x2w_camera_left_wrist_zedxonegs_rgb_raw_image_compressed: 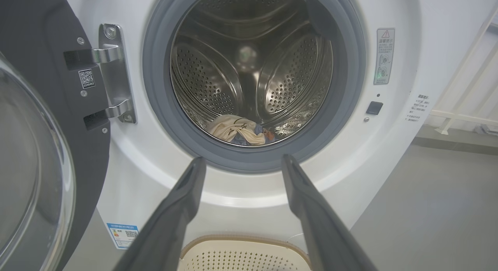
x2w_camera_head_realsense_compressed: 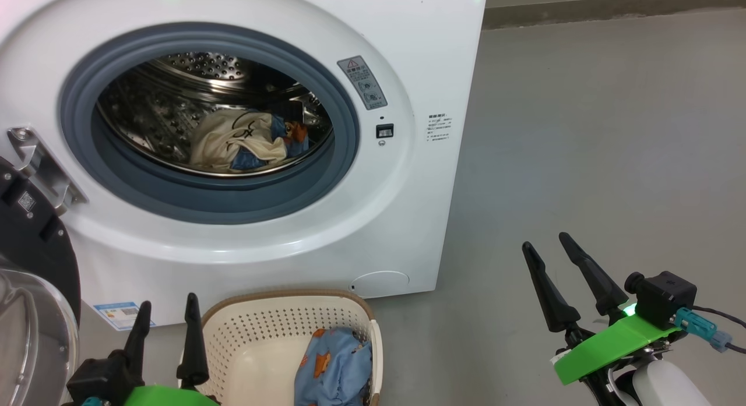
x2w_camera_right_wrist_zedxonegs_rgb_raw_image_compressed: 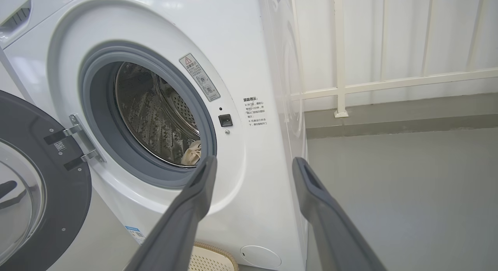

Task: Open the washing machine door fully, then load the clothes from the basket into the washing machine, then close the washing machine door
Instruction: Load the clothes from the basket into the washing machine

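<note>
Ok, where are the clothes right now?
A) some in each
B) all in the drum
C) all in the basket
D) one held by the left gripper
A: a cream-and-blue bundle lies in the drum, and a blue garment sits in the basket.

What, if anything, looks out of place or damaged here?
Nothing stands out. The washing machine door is swung open at left, cream and blue clothes lie inside the drum, and one blue garment sits in the upright basket. Nothing spilled.
</note>
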You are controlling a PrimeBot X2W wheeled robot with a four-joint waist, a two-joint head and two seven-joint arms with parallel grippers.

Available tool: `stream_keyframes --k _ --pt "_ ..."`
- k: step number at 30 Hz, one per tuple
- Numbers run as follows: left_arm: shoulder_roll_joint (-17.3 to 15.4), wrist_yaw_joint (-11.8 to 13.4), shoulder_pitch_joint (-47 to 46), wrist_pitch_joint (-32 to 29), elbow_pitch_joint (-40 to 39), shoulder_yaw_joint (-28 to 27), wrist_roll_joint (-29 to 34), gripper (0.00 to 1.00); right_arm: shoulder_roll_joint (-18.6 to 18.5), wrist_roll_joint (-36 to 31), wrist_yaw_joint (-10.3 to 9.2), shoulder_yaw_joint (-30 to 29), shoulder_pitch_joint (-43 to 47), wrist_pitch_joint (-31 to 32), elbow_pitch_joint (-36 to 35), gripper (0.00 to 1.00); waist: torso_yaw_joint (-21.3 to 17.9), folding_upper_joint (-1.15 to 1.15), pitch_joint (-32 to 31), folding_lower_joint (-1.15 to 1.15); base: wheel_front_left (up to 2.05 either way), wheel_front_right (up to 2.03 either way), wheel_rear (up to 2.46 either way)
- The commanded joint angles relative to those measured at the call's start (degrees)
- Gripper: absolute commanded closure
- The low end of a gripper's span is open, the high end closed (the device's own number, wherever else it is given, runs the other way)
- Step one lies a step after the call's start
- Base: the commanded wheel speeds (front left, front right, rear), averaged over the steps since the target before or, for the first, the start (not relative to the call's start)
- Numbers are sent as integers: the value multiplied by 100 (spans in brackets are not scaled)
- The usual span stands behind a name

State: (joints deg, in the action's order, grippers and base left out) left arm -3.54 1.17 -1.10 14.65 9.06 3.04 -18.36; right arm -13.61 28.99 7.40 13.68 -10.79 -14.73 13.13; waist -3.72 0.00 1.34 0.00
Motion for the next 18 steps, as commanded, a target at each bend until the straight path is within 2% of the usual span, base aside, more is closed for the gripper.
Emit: stream_keyframes --k 1,18 --pt "-36 -26 -96 35 -149 -217 65 0 -59 48 9 97 -42 -27 -132 0 1 0 0 0 0 0 0" --pt "7 -73 -107 35 -157 -275 110 0 -78 60 9 107 -76 -27 -142 0 -35 0 82 0 0 0 0"
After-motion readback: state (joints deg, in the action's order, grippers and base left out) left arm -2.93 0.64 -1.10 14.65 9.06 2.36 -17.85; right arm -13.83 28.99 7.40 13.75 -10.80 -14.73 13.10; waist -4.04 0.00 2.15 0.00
